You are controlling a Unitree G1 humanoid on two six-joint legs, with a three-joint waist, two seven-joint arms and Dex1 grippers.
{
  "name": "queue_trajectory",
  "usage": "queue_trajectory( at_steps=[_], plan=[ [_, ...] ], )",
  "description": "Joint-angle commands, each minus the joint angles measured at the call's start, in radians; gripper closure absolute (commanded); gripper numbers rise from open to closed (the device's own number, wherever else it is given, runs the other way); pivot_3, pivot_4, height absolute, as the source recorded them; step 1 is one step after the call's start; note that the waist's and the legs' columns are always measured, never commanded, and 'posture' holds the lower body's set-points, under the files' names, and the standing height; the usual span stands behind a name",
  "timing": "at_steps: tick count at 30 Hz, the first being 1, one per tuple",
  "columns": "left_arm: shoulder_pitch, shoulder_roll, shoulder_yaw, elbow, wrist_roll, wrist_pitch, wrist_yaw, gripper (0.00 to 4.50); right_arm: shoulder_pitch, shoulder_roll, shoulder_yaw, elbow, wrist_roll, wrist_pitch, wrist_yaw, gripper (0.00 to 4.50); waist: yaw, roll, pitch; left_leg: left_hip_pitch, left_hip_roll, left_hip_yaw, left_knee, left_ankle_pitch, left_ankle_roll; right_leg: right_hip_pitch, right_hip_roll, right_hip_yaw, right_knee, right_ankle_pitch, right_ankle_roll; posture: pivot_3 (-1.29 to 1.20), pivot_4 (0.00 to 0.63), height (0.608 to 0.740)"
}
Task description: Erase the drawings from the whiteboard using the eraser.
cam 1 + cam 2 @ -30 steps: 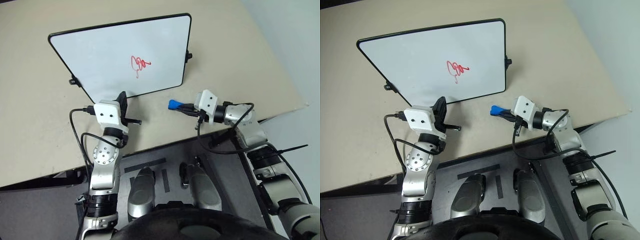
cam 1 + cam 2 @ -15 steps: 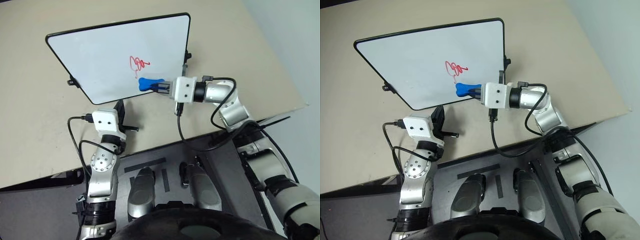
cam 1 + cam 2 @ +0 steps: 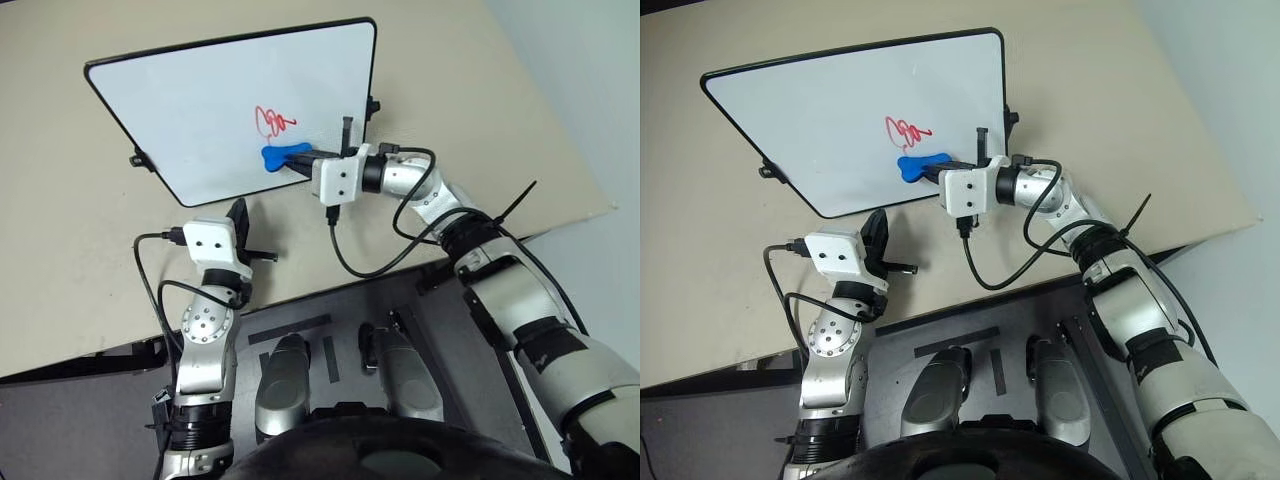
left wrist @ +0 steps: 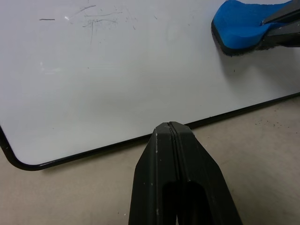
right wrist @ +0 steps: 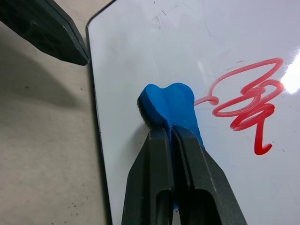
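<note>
The right gripper [image 5: 171, 136] is pinched tight on the blue eraser [image 3: 283, 154], holding it by one end so the other end sticks out free to rub. The eraser is over the whiteboard [image 3: 180, 110], just below the red drawings [image 3: 274, 120] and very close to them. I think it sits there so one short push up will wipe the scribble away. The scribble looks whole, so no rubbing has been done yet. From the right wrist view the eraser's dark bottom seems to face the board, which is the side that cleans.

The left gripper [image 4: 172, 133] has its two fingers pressed together with nothing between them. It hangs over the table [image 3: 60, 230] just beside the board's near edge. It may be waiting there to hold the board if it slides.
</note>
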Motion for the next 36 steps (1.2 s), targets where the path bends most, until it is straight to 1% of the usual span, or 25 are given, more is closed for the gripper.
queue_trajectory(
  at_steps=[1, 6, 11, 13, 18, 26, 31, 36],
  plan=[
    [-0.006, -0.001, -0.002, -0.036, 0.005, -0.020, 0.007, 4.50, -0.064, -0.009, -0.041, -0.009, -0.017, -0.036, -0.124, 4.49, 0.000, 0.000, 0.000, 0.000, 0.000, 0.000, 0.000, 0.000, 0.000, 0.000, 0.000, 0.000, 0.000, 0.001, 0.000, 0.00, 0.150, 0.740],
    [-0.020, 0.003, -0.006, -0.026, 0.004, -0.020, 0.006, 4.50, -0.092, -0.030, -0.059, -0.020, -0.046, -0.058, -0.243, 4.49, -0.001, 0.000, 0.000, 0.000, 0.000, 0.000, 0.001, 0.000, 0.000, -0.001, 0.000, -0.001, 0.000, 0.006, -0.003, 0.00, 0.150, 0.740],
    [-0.031, 0.005, -0.009, -0.017, 0.002, -0.020, 0.002, 4.50, -0.103, -0.040, -0.063, -0.030, -0.043, -0.064, -0.293, 4.49, -0.001, 0.000, 0.000, 0.000, 0.000, 0.000, 0.001, 0.001, 0.001, -0.001, 0.000, -0.001, -0.001, 0.008, -0.003, 0.00, 0.150, 0.740],
    [-0.034, 0.005, -0.010, -0.013, 0.002, -0.021, 0.000, 4.50, -0.097, -0.038, -0.051, -0.023, -0.039, -0.060, -0.276, 4.49, -0.001, 0.000, 0.000, 0.000, 0.001, 0.000, 0.001, 0.001, 0.001, -0.001, 0.000, -0.001, -0.001, 0.007, -0.003, 0.00, 0.150, 0.740],
    [-0.042, 0.007, -0.011, -0.006, 0.002, -0.021, -0.002, 4.50, -0.041, -0.017, 0.000, 0.023, -0.039, -0.051, -0.176, 4.49, -0.003, 0.000, 0.000, 0.000, 0.001, 0.000, 0.001, 0.001, 0.001, -0.001, 0.000, -0.001, -0.002, 0.007, -0.003, 0.00, 0.150, 0.740],
    [-0.038, 0.011, -0.008, -0.011, 0.002, -0.022, -0.004, 4.50, -0.012, -0.010, 0.002, 0.075, -0.041, -0.033, -0.135, 4.49, -0.003, 0.000, 0.000, 0.001, 0.000, 0.000, 0.001, 0.001, 0.001, -0.001, 0.000, -0.001, -0.002, 0.007, -0.003, 0.00, 0.150, 0.740],
    [-0.039, 0.012, -0.004, -0.012, 0.003, -0.021, -0.009, 4.50, -0.033, -0.013, -0.021, 0.067, -0.044, -0.038, -0.184, 4.49, -0.003, 0.000, 0.000, 0.001, 0.000, 0.000, 0.001, 0.001, 0.001, -0.001, 0.000, -0.001, -0.002, 0.007, -0.003, 0.00, 0.150, 0.740],
    [-0.042, 0.013, -0.006, -0.014, 0.005, -0.019, -0.010, 4.50, -0.068, -0.042, -0.056, 0.027, -0.073, -0.056, -0.315, 4.49, -0.001, 0.001, 0.000, 0.001, 0.000, 0.000, 0.001, 0.001, 0.001, -0.002, 0.000, -0.001, -0.002, 0.007, -0.003, 0.00, 0.150, 0.740]
  ],
)
